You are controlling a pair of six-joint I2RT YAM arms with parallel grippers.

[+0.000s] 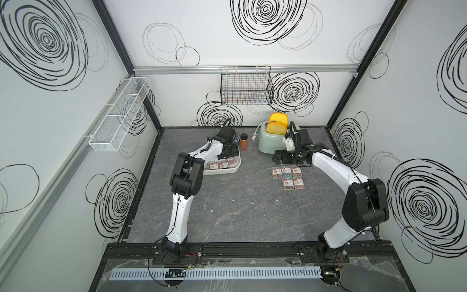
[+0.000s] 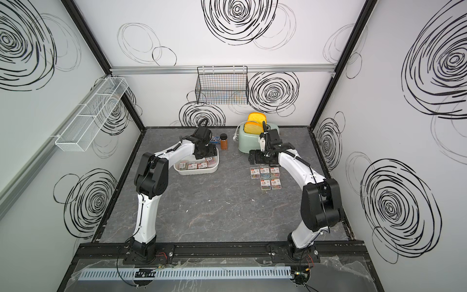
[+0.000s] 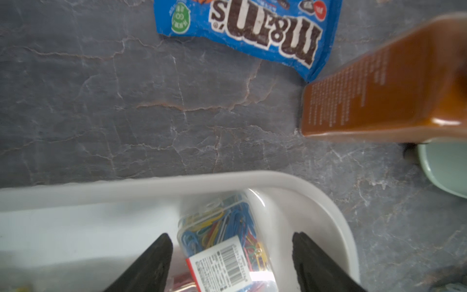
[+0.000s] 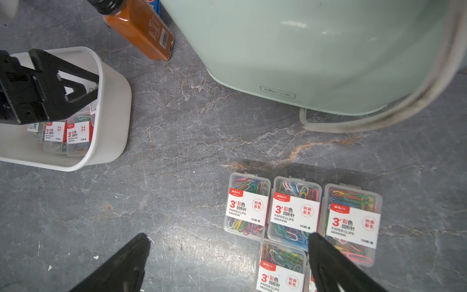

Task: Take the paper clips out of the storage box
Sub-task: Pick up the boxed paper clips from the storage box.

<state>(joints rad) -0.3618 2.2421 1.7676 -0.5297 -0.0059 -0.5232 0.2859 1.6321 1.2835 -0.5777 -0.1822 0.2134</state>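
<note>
The white storage box sits at the back left of the table. Several clear cases of paper clips lie inside it. My left gripper reaches down into the box's far corner. It is open, and its fingers straddle one tilted case with a gap on each side. Several more cases of paper clips lie in rows on the table at the right. My right gripper hangs wide open and empty just behind and left of them.
A blue candy packet and a brown bottle stand just behind the box. A mint-green toaster with yellow bread is close behind my right gripper. A black wire basket and a white mesh rack hang on the walls.
</note>
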